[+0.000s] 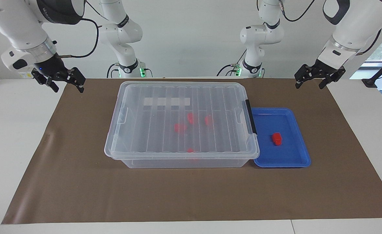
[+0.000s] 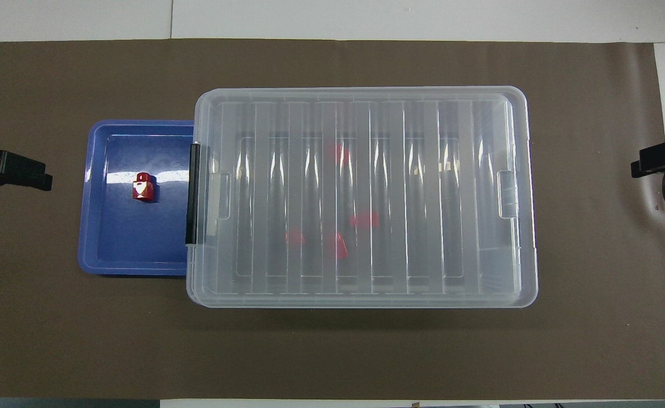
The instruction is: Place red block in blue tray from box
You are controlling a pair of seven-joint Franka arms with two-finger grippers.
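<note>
The clear box (image 1: 145,130) stands mid-table with its ribbed lid on; it also shows in the overhead view (image 2: 423,226). Several red blocks lie inside it, blurred through the lid, one of them near the middle (image 1: 180,127) (image 2: 338,246). The blue tray (image 1: 285,152) (image 2: 134,243) sits against the box's end toward the left arm. One red block (image 1: 277,138) (image 2: 143,187) lies in the tray. My left gripper (image 1: 309,85) (image 2: 9,170) hangs open and empty over the mat's edge at its own end. My right gripper (image 1: 66,87) (image 2: 661,161) hangs open and empty over the other edge.
A brown mat (image 1: 80,182) covers the table under everything. The box's black clip handle (image 1: 251,117) (image 2: 193,192) faces the tray. A white label strip (image 1: 166,101) shows through the lid on the side nearer the robots.
</note>
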